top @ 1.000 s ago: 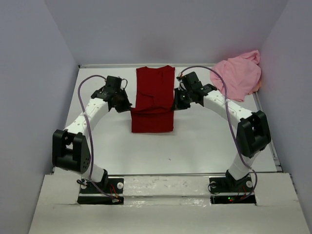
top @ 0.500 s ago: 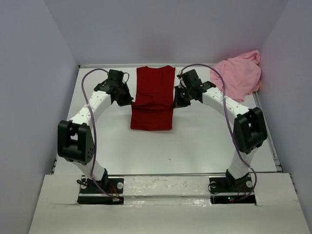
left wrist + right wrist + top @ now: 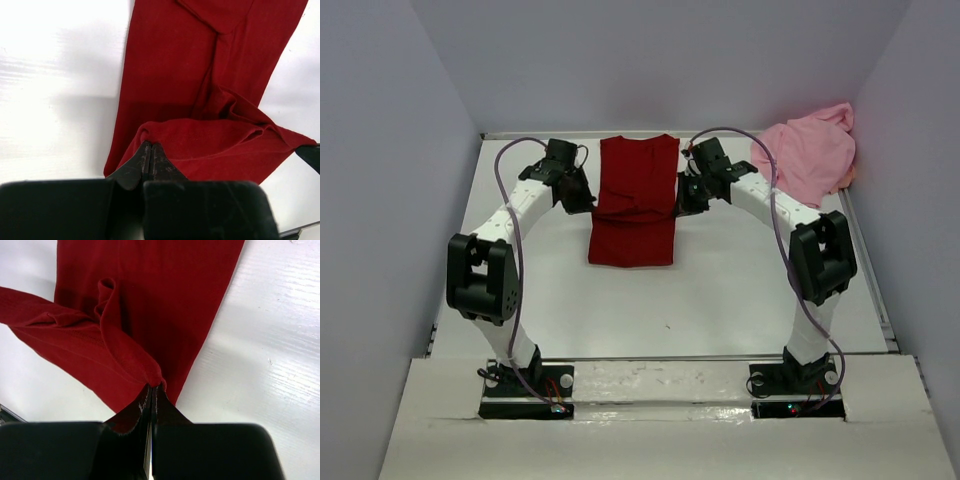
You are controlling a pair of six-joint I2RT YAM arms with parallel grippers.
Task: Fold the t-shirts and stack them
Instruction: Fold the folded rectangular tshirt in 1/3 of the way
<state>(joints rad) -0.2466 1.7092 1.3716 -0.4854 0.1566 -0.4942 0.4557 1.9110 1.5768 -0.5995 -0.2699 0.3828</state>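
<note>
My left tool [image 3: 151, 150] and right tool [image 3: 151, 390] are pinched shut on opposite side edges of the dark red cloth t-shirt [image 3: 632, 215], both farther out than a second ago. It lies mid-way across the white bench [image 3: 720, 290], long axis near-to-far. Only the overhead view shows the crumpled light pink t-shirt [image 3: 810, 155], far right.

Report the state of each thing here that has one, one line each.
dark red t-shirt: folded narrow on the table, part of it lifted and doubled over, pinched at both sides.
pink t-shirt: unfolded, crumpled in the far right corner.
left gripper: shut on the dark red t-shirt.
right gripper: shut on the dark red t-shirt.
</note>
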